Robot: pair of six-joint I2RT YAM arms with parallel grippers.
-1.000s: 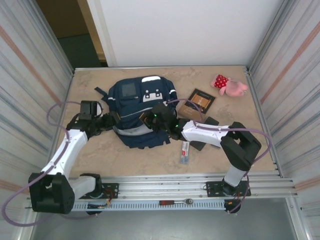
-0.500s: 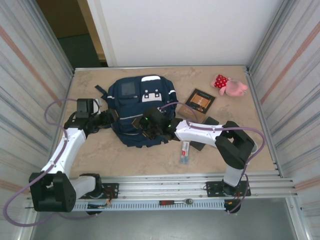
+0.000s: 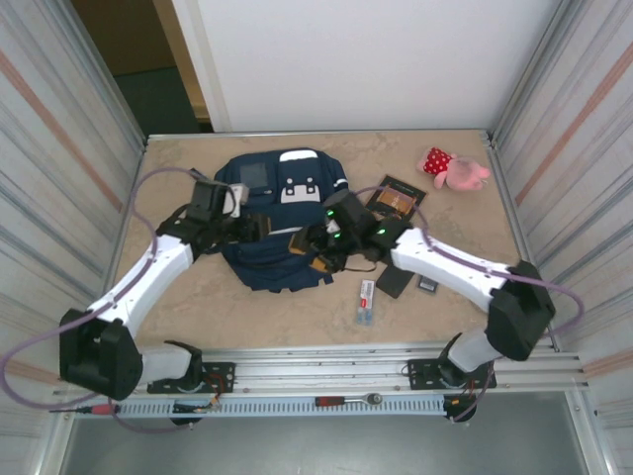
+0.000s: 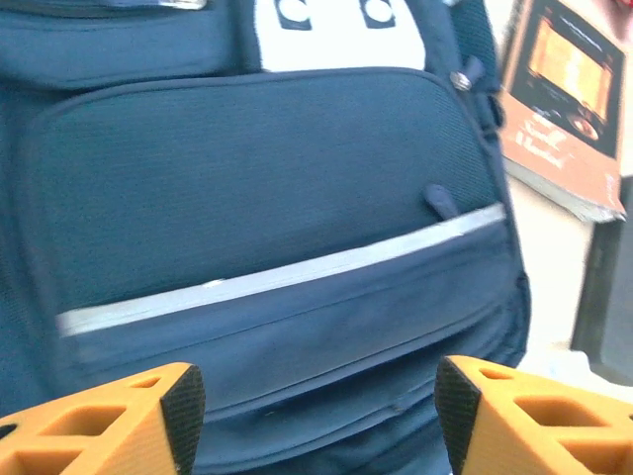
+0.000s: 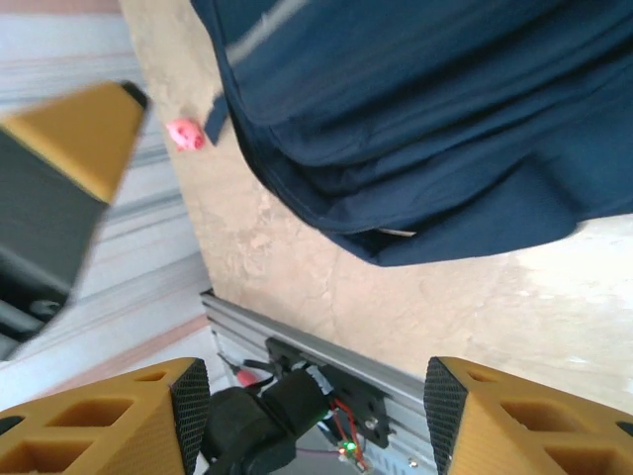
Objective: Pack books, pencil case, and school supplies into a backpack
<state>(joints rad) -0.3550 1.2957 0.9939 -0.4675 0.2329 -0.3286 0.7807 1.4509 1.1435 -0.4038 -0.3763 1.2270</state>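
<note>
the right arm [image 3: 445, 262] hides part of the book [image 3: 403, 191]; the backpack [image 4: 267, 188] overruns the left wrist view's edges.

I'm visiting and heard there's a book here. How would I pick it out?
Find the large navy blue fabric backpack in the middle of the table. Just right of it, toward the pink plush toy, lies a thin paperback book. Its dark brown cover with an orange-tan picture sets it apart from the plain dark grey rectangle nearby.

The left gripper [image 4: 312, 411] hung over the backpack [image 4: 247, 178], its orange jaws spread wide with nothing between them. A pale stripe [image 4: 297, 272] crossed the backpack's front pocket, and the book [image 4: 564, 94] lay just beside the backpack.
</note>
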